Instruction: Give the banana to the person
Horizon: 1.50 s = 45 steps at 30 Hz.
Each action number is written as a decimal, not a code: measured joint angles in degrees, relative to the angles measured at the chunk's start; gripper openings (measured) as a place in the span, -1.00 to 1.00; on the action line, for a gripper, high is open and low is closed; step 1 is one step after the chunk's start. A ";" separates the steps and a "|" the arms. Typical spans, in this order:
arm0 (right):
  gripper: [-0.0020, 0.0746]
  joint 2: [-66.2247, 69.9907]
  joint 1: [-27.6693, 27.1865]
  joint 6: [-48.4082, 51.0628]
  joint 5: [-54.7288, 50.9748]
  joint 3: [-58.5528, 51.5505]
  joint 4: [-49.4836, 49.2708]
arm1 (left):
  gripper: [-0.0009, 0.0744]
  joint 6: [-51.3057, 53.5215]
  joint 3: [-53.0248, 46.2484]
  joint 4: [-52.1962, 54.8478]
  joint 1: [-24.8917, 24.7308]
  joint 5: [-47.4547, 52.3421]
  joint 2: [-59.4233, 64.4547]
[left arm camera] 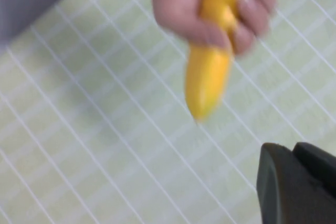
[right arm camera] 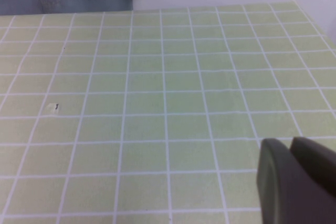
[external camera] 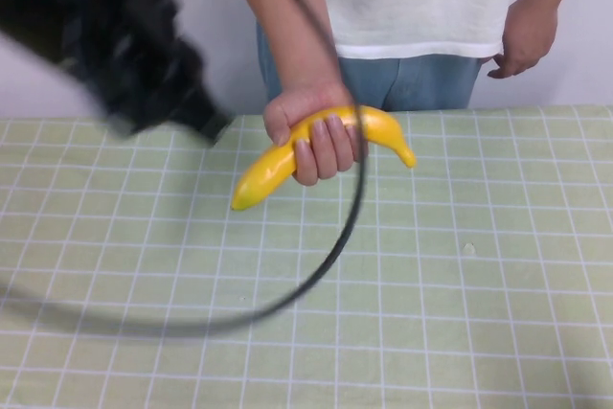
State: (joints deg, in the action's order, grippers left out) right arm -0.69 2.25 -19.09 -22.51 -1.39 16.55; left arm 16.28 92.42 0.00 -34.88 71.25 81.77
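Closest to the camera the table (external camera: 479, 332) is just bare green-and-white check cloth, with a black cable (external camera: 326, 265) looping across it. Right gripper (right arm camera: 296, 177) only shows as a dark chunk at the corner of its own wrist view, over bare cloth well away from the action, and it's closed. Further in, the left gripper (external camera: 196, 117) is up at the left side of the high view, a blurry black mass near the banana but not touching it; it's closed too, and it's holding nothing that I can see. The banana (external camera: 287, 155) is in the person's hand (external camera: 311, 136), fingers wrapped round the middle, both ends poking out, held just above the table. So I'd say the handover is basically done. Handling-wise it looks light, smooth and glossy, so a bit slippery, and the curve makes the middle the sane place to grab. Behind that is the person (external camera: 421, 7), white shirt and jeans, other hand (external camera: 522, 40) hanging loose.
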 joint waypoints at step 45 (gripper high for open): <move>-0.97 -0.09 0.00 0.00 0.00 0.00 0.00 | -0.98 -11.87 -71.32 7.33 12.30 -41.18 -82.31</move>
State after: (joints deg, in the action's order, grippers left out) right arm -0.79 2.25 -19.09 -22.51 -1.39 16.55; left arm 4.41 21.10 7.33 -22.58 30.07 -0.54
